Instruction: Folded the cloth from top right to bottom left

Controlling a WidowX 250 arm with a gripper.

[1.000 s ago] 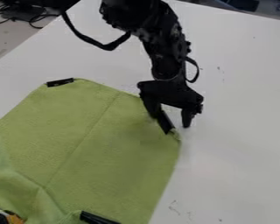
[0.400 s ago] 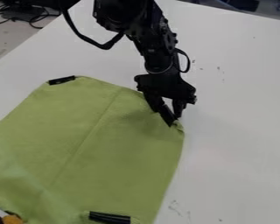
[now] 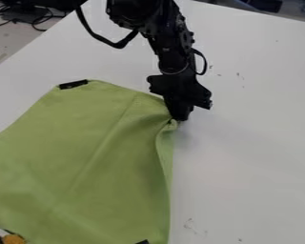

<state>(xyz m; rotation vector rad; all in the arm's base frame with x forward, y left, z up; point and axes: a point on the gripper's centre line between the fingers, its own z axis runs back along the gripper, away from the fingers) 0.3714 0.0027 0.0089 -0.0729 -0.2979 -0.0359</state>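
The white table (image 3: 250, 157) runs under everything, its surface reaching from 11 o'clock round past 3 to 6 o'clock. On it the green cloth (image 3: 82, 147) spreads broad across the 8 o'clock side of the view, running out past the edges at 9 and 6 o'clock. It lies mostly open, with a long crease slanting through it from 1 o'clock towards 7. Its side facing 3 o'clock is gathered into a narrow fold that runs from my grip down towards 6 o'clock.

My black arm (image 3: 174, 50) comes in from 12 o'clock and slants down to the cloth. At 10 o'clock, beyond the table's edge, is a strip of floor (image 3: 7, 40). My gripper (image 3: 179, 117) points down just beside the middle of the view, at 2 o'clock from the cloth's middle, its fingers pressed together and pinching the cloth's corner, which puckers at the tips. I cannot tell whether that corner is off the table.

Dark cables (image 3: 35, 20) lie between 10 and 11 o'clock. A short black strip (image 3: 74, 84) sits at the cloth's 12 o'clock corner. At 7 o'clock an orange piece (image 3: 14, 239) is just beside the cloth's edge. Small dark marks (image 3: 239, 76) dot the table at 2 o'clock.
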